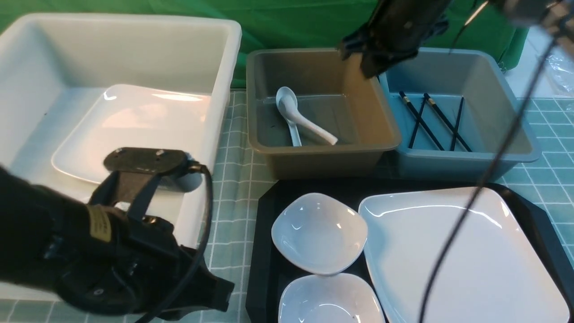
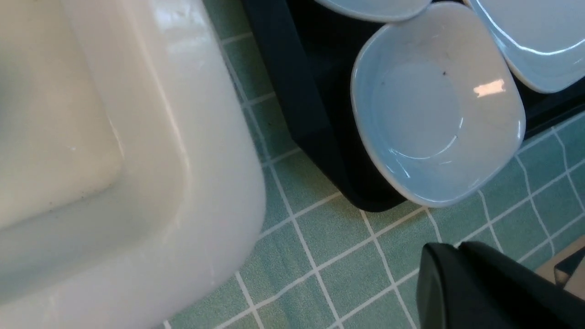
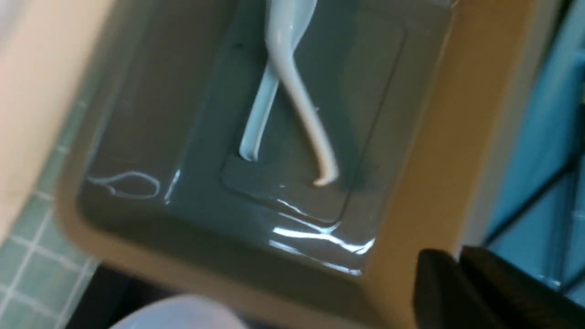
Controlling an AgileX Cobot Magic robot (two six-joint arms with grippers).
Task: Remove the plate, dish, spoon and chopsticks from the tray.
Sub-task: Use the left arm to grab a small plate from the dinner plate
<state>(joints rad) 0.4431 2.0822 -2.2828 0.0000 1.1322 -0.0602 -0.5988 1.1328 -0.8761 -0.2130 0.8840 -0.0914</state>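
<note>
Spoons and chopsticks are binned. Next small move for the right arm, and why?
Probably lower the right gripper toward the big plate on the tray, opening its fingers. It hangs shut and empty above the tubs, the spoons and chopsticks already lie inside them, and that plate sits on its side.

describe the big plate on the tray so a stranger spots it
Find the black tray in front of the brown tub. The plate fills its right half. Unlike the two small deep dishes beside it, it is wide and shallow.
</note>
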